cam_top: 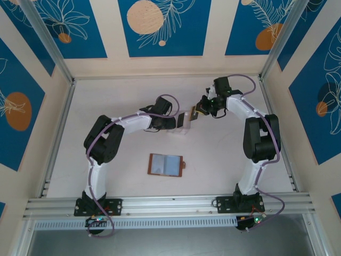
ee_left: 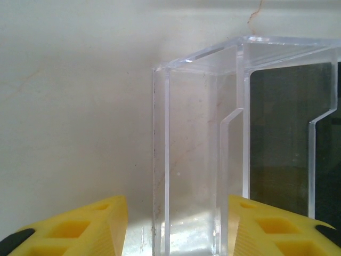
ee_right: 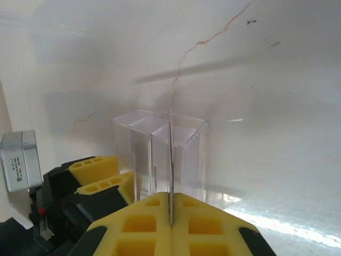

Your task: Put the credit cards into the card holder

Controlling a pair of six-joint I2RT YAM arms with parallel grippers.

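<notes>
No words or numbers can be read; a small label [ee_right: 17, 166] sits on the grey box [ee_right: 25, 146], off to the left of the right gripper [ee_right: 170, 212]; it has tiny dark marks, too small to make out.
</notes>
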